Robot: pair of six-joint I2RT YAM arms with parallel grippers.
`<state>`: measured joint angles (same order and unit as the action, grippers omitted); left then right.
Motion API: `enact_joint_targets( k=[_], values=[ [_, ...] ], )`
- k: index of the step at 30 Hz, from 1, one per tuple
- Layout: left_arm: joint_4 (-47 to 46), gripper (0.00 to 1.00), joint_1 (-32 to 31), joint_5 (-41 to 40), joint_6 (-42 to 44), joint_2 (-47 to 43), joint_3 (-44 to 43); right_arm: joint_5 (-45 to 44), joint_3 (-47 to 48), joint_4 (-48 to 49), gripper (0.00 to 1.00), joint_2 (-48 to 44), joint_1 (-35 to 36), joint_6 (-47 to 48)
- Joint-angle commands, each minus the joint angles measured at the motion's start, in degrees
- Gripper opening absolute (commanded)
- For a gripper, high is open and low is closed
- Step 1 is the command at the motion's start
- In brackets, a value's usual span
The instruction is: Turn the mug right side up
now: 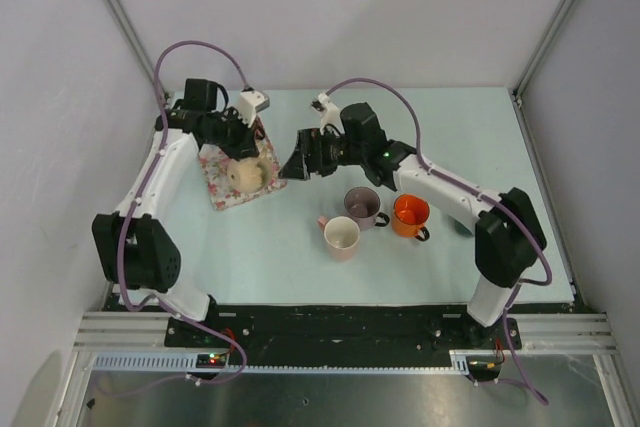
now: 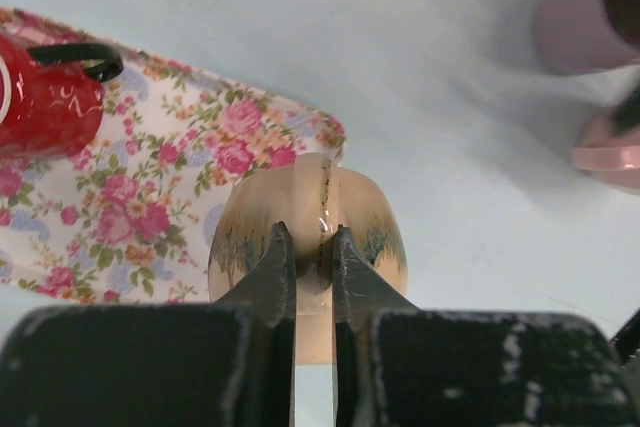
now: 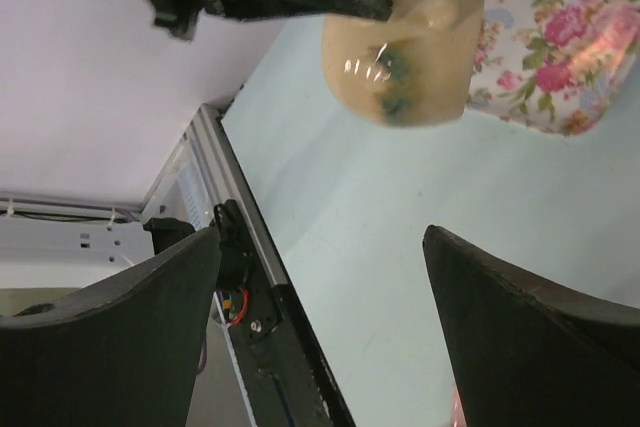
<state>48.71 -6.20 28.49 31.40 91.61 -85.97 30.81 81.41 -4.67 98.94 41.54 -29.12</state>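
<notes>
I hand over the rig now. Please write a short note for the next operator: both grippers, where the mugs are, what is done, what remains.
Left gripper: shut on the handle of the beige mug, over the floral mat.
Right gripper: open, empty, close beside that mug.
Others: red mug on the mat; pink mug, mauve mug and orange mug upright on the table.
Done: handle gripped.
Left: no open mouth shows from above, so it seems not yet right side up. Finish the turn, set it down, release.
</notes>
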Motion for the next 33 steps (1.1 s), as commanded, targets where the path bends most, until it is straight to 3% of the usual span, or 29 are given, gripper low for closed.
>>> enact_joint_targets(
  k=[1, 3, 8, 14, 17, 20, 22, 25, 26, 27, 29, 31, 33],
  values=[
    [-2.3, 0.0, -0.2, 9.4, -3.5, -6.4, -2.9, 7.8, 0.9, 11.3, 0.93, 3.6, -2.7, -4.1],
    [-2.3, 0.0, -0.2, 11.6, -4.2, -7.2, -3.4, 9.3, 1.6, 12.9, 0.98, 5.5, -3.7, -5.4],
    [-2.2, 0.0, -0.4, 16.9, -7.6, -8.1, -6.3, 13.0, 2.9, 17.4, 0.99, 9.5, -3.8, -8.8],
    [-2.2, 0.0, -0.9, 20.1, -9.7, -8.2, -8.0, 16.9, 4.1, 25.1, 0.99, 12.1, -2.5, -14.3],
    [-2.2, 0.0, -1.1, 20.5, -9.9, -8.1, -8.1, 18.3, 4.0, 29.7, 0.93, 12.4, -1.6, -17.4],
    [-2.3, 0.0, -1.1, 21.7, -10.4, -7.8, -8.5, 20.2, 4.5, 33.7, 0.76, 13.5, -0.3, -20.9],
    [-2.2, 0.0, -1.1, 22.3, -10.7, -7.6, -8.9, 21.7, 4.5, 37.1, 0.57, 14.3, 0.5, -23.2],
    [-2.3, 0.0, -1.1, 20.0, -10.7, -7.4, -9.5, 22.1, 3.1, 39.4, 0.15, 13.4, 0.7, -25.1],
    [-2.2, 0.04, -1.1, 18.6, -10.7, -7.4, -9.7, 21.6, 2.1, 38.9, 0.07, 12.6, 0.3, -24.6],
    [-2.2, 0.16, -1.0, 16.2, -10.6, -7.3, -9.7, 20.5, 1.4, 36.4, 0.04, 11.2, 0.1, -23.5],
    [-2.2, 0.59, -1.0, 11.8, -10.2, -7.4, -9.8, 17.2, 0.6, 27.6, 0.01, 8.2, -0.5, -18.2],
    [-2.1, 0.86, -0.9, 8.0, -9.4, -7.5, -9.9, 11.6, 0.9, 17.0, 0.0, 4.7, -0.8, -10.0],
    [-2.1, 0.96, -0.8, 5.3, -9.0, -7.7, -10.4, 5.8, 1.4, 8.0, 0.0, 1.4, -1.1, -4.2]
  ],
)
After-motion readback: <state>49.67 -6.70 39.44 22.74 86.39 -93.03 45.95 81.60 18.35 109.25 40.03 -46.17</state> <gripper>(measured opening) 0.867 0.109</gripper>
